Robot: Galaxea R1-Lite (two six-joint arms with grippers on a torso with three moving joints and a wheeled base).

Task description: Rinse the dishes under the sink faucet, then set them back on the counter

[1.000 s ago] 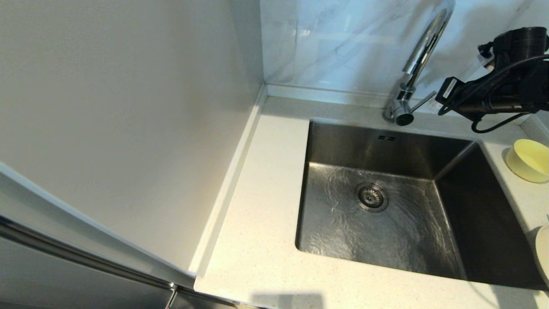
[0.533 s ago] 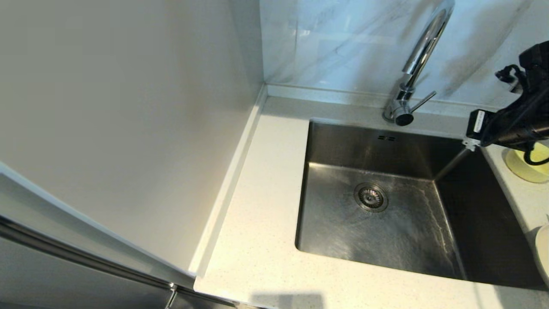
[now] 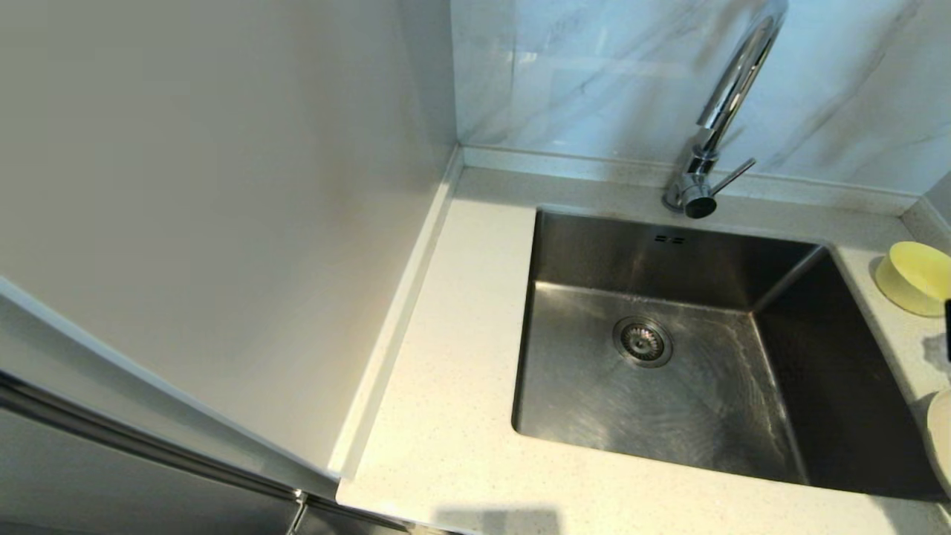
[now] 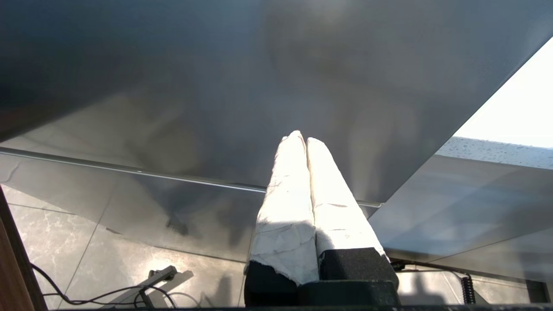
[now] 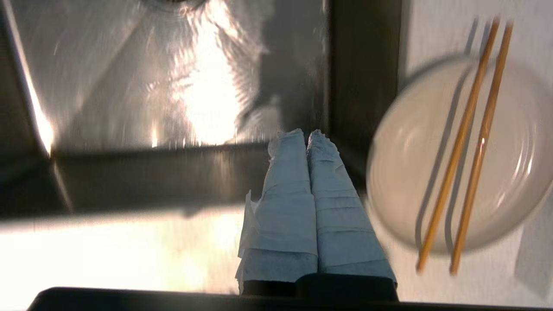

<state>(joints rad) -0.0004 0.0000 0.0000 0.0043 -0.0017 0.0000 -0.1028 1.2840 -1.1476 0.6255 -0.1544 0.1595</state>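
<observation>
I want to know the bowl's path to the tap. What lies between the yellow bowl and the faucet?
Head view: only bare counter and the sink's back corner separate the yellow bowl from the faucet.

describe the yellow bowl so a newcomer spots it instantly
Start at the steel sink and follow its far edge past the chrome faucet to the counter on the robot's right. The bowl sits there, small and pale yellow, unlike the white plate carrying chopsticks nearer the robot.
</observation>
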